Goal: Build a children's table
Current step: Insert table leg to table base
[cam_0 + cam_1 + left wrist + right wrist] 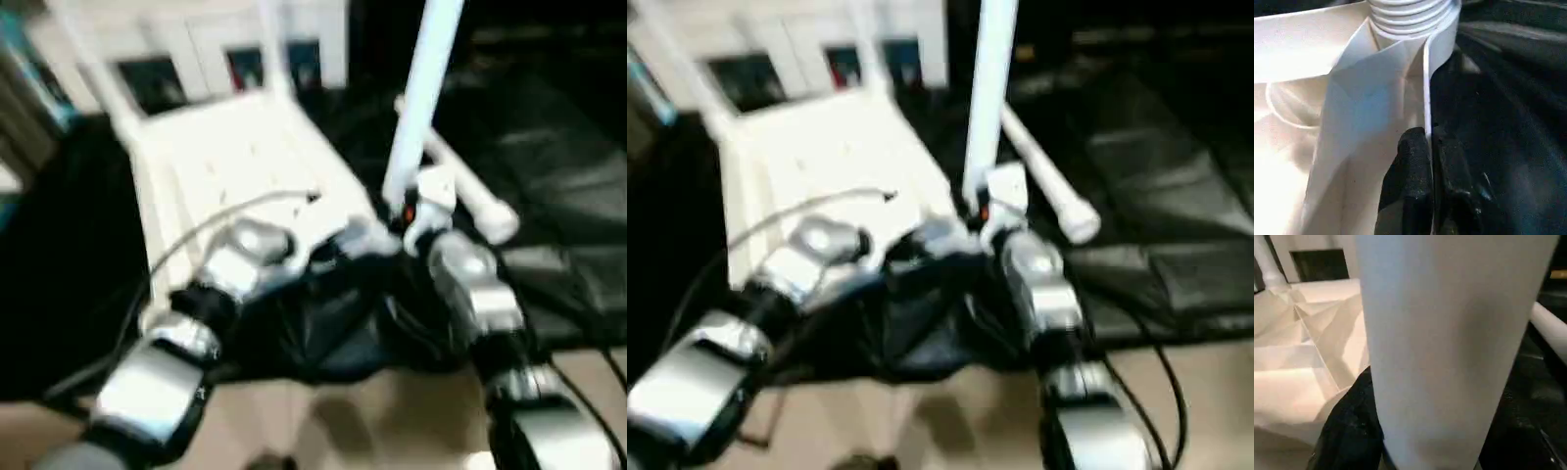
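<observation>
Both forearms are built from chunky silver-grey segments with rounded, shiny housings, joined by black collars at the joints. The left forearm (157, 377) has a domed silver cap near its wrist, and a thin black cable (211, 223) arcs over it. The right forearm (480, 294) carries a white block near the wrist with a small orange-red mark (408, 212) on it, and a black cable (1161, 377) trails beside it. The fingers (1413, 181) are matt black, thick and blunt, with a slightly scuffed, dusty surface.
</observation>
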You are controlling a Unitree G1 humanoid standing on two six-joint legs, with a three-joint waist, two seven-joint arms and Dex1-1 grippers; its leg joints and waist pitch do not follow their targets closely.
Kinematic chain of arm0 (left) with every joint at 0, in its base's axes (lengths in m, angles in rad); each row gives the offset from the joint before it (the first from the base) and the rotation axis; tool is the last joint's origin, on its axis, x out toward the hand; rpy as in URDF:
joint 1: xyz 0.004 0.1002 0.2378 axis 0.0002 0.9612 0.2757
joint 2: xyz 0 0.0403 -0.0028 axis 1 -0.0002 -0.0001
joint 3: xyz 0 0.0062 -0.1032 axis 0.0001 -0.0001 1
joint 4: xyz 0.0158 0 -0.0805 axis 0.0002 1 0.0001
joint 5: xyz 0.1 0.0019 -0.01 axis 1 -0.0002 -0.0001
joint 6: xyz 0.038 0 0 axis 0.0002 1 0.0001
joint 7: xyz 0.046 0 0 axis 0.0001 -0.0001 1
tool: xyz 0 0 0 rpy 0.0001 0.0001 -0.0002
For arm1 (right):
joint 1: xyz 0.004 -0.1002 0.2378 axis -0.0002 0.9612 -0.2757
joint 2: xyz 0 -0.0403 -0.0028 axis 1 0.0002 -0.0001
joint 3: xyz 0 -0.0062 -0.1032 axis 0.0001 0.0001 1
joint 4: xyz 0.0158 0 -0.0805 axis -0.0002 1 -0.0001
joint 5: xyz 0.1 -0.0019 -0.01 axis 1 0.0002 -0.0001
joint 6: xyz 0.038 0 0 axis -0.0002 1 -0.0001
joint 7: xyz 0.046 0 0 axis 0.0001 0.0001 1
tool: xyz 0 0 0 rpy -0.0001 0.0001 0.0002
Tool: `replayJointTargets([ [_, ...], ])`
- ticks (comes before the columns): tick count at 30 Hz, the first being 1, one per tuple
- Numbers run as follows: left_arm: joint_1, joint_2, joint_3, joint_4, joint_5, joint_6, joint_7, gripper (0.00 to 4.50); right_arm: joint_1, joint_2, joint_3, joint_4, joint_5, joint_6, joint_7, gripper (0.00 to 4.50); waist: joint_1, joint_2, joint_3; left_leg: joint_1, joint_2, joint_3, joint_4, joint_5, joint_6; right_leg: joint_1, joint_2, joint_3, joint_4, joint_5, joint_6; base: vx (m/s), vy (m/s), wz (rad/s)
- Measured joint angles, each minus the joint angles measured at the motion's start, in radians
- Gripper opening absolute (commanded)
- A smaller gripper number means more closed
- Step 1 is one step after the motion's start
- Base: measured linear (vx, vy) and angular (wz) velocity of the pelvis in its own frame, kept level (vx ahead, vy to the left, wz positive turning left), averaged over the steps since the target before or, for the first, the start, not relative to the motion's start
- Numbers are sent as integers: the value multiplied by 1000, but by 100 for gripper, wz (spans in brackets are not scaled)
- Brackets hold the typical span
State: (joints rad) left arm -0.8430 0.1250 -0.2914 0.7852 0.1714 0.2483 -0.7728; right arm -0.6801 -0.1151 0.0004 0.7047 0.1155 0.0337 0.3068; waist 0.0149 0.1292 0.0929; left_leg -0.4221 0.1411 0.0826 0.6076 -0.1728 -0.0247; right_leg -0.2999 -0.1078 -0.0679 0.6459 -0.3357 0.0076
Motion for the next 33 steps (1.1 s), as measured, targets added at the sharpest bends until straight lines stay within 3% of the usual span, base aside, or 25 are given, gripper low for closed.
replayJointTargets([
  [3,13,-10,1,-27,2,22,22,0,-20,-1,-1,26,-13,0,1,193,1,-5,-1,3,15,35,-23,9,8,-3,-4,-2,-9,10,12,-48,-21,5],
  [6,33,-10,1,-47,2,22,16,0,-27,-5,-1,44,-14,0,25,193,-4,-11,-5,3,23,46,-22,11,6,-3,-3,-3,-13,12,11,0,0,0],
  [11,65,44,0,-72,-25,-38,-84,0,-8,-40,10,3,-4,32,176,193,-14,-24,-12,-1,25,58,-19,10,7,-6,-5,2,-19,15,12,0,0,0],
  [15,97,126,-6,-88,-50,-142,-216,0,35,-98,59,-76,15,45,374,193,-10,-31,-17,-9,26,59,-16,8,11,-15,-5,-1,-20,23,26,0,0,0],
  [22,111,206,-22,-91,-76,-228,-408,0,107,-190,108,-177,72,53,657,192,19,-33,-17,-12,32,65,-10,8,11,-17,-5,-1,-17,20,21,0,0,0],
  [33,70,203,-29,18,-85,-308,-449,0,119,-207,121,-194,75,54,703,192,25,-33,-17,-11,33,89,-8,12,15,-18,-16,1,-15,21,19,0,0,0],
])
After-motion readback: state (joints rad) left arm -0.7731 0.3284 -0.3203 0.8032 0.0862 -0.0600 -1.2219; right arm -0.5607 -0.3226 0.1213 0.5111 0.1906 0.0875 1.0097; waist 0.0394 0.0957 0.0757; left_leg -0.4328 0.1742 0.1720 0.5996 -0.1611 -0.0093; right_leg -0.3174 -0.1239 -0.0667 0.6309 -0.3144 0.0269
